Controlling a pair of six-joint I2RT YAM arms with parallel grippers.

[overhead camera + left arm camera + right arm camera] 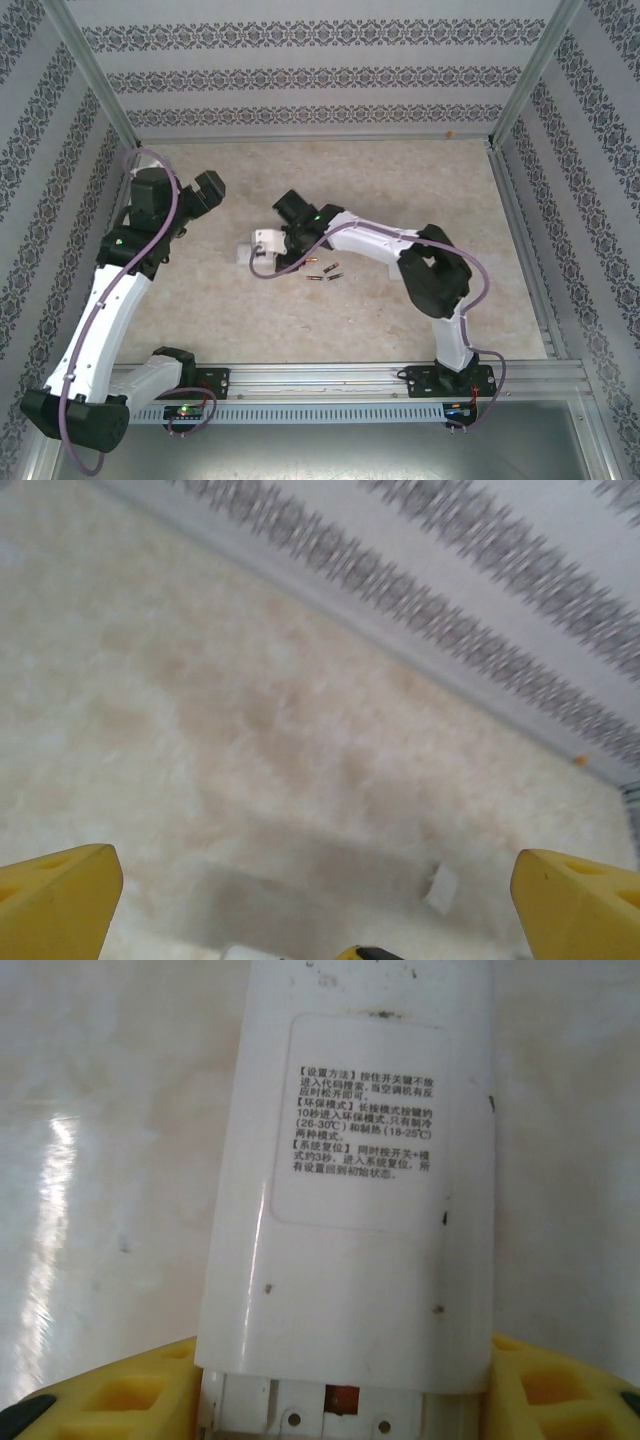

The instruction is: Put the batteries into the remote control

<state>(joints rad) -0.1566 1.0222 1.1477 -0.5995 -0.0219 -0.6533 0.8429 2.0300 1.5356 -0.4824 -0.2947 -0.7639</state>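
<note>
The white plastic remote control [350, 1260] runs off the top edge of the right wrist view. Its uncovered lower end is cut by the bottom edge, so what sits inside cannot be told. From above, the slim dark-and-copper batteries [333, 270] on the pale marbled desk [400, 180] number about four, and the left wrist view is blurred.

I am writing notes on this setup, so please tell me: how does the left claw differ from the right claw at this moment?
The left claw is wide open and empty; the right claw is closed on the white remote. The left claw faces the table; the right claw faces the remote's labelled back. Both have yellow fingers.
</note>
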